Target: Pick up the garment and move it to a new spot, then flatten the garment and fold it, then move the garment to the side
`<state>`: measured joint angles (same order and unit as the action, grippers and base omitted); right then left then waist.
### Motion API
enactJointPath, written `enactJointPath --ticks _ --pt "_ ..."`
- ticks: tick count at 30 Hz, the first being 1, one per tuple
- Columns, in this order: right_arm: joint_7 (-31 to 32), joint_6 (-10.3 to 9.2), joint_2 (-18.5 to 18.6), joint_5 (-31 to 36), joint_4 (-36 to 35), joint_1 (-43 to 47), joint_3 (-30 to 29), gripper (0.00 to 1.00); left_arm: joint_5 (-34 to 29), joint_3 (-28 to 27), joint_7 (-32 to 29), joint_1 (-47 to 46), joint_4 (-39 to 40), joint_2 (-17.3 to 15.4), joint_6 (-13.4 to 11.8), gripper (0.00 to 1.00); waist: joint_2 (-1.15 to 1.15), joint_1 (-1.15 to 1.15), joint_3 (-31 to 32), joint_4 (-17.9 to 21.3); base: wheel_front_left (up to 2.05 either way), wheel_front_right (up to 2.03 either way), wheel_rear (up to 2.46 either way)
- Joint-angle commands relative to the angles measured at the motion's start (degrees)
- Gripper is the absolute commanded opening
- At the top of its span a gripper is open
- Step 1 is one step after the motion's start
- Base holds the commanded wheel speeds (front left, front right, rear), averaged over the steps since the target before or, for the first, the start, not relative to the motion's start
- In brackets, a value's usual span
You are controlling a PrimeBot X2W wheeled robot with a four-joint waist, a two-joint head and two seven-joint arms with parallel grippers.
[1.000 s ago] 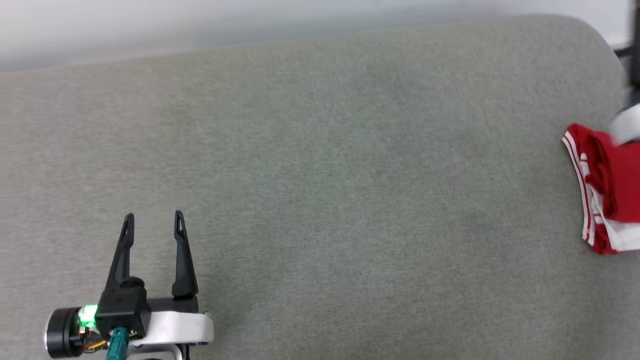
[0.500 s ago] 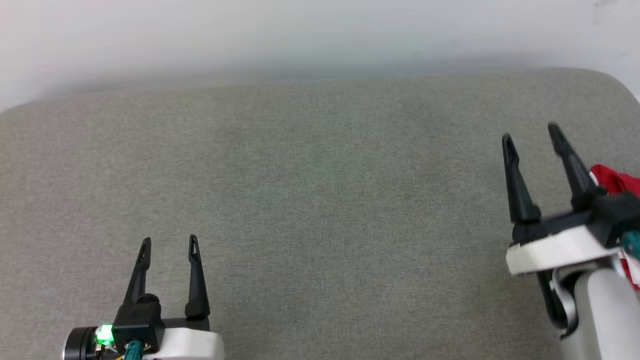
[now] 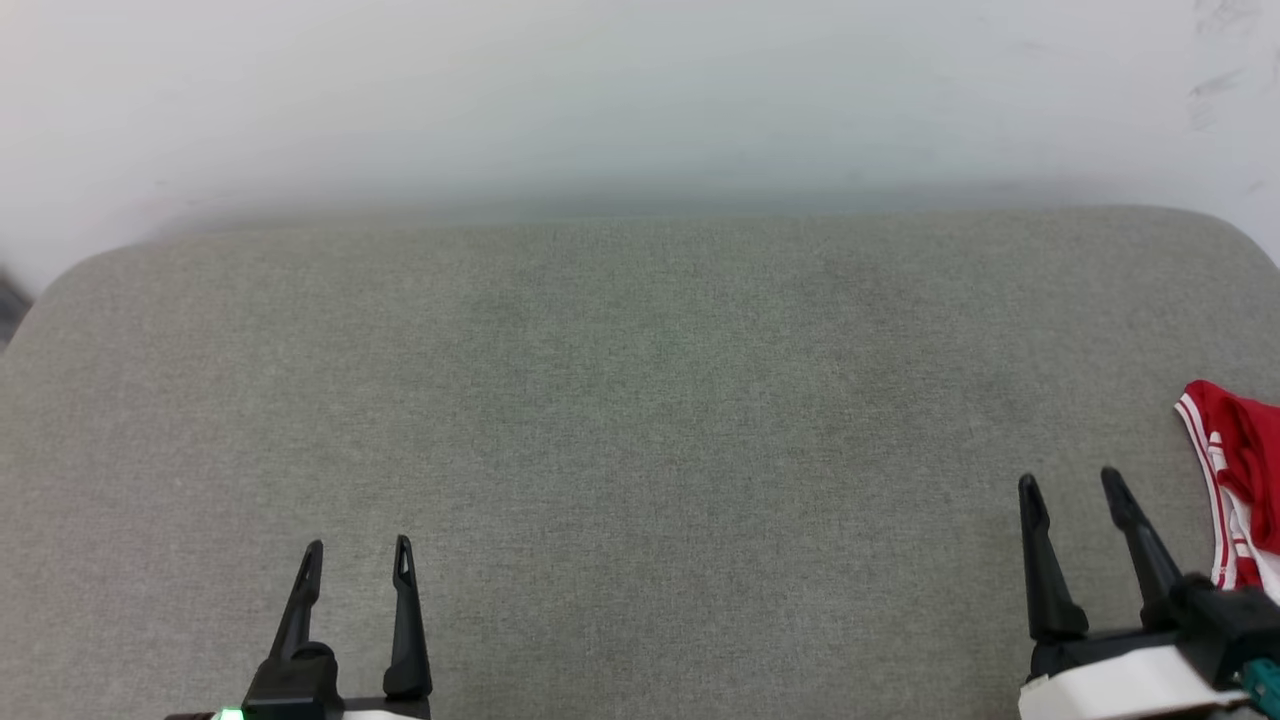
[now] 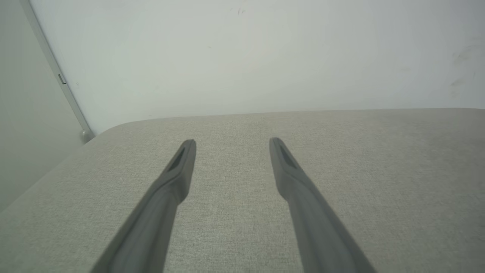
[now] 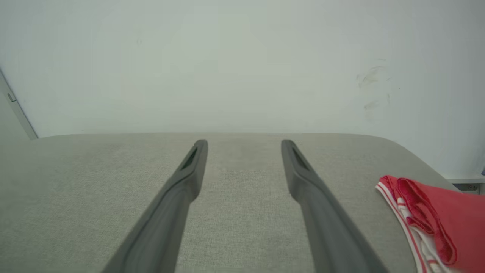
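Fingers (image 3: pixel 405 620) of my left hand (image 3: pixel 358 543) and my right hand (image 3: pixel 1069 477) stand spread, gripping nothing, both low over the grey fabric-covered table (image 3: pixel 640 400). Just beside my right hand's outer side, not touching it, the red jersey (image 3: pixel 1240 450) lies in a compact folded bundle at the table's right edge, striped trim showing. I judge the moving, flattening, folding and setting aside done, with nothing plainly left, though much of the bundle runs out of view.

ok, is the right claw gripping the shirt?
No: the right claw is open with nothing between its fingers, and the shirt lies apart from it, off to one side.
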<state>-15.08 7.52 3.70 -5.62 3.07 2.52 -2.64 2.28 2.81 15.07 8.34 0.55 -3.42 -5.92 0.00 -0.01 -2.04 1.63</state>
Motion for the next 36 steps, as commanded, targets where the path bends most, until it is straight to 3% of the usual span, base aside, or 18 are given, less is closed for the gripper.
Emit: enactJointPath --ticks 1,23,24,27,36 --pt "-0.1 -0.07 -0.4 -0.5 -0.7 1.5 -0.1 1.00 0.2 0.1 0.1 0.9 -0.1 0.1 0.4 1.00 0.00 0.01 0.4 0.0 0.00 0.00 0.00" --pt "-0.1 -0.07 -0.9 -2.2 -1.2 5.4 0.8 1.00 0.1 -0.6 0.1 1.8 -0.8 0.4 2.0 1.00 0.00 0.01 1.3 -0.4 0.00 0.00 0.00" --pt "0.0 0.00 -0.7 -2.0 -1.1 4.8 0.8 0.00 0.4 -0.5 0.0 2.0 -0.9 0.4 2.2 0.00 0.00 0.01 1.3 -0.4 0.00 0.00 0.00" --pt "0.1 0.00 -0.7 -2.1 0.4 5.0 0.9 0.00 0.6 -0.4 -0.3 2.0 -2.5 0.4 2.3 0.00 0.00 0.01 1.3 -0.4 0.00 0.00 0.00" --pt "2.1 0.00 -0.1 -13.2 1.4 3.4 1.1 0.00 12.2 -0.7 -2.2 0.2 -3.5 -0.1 3.5 0.00 0.00 0.01 1.3 -0.5 0.00 0.00 0.00"
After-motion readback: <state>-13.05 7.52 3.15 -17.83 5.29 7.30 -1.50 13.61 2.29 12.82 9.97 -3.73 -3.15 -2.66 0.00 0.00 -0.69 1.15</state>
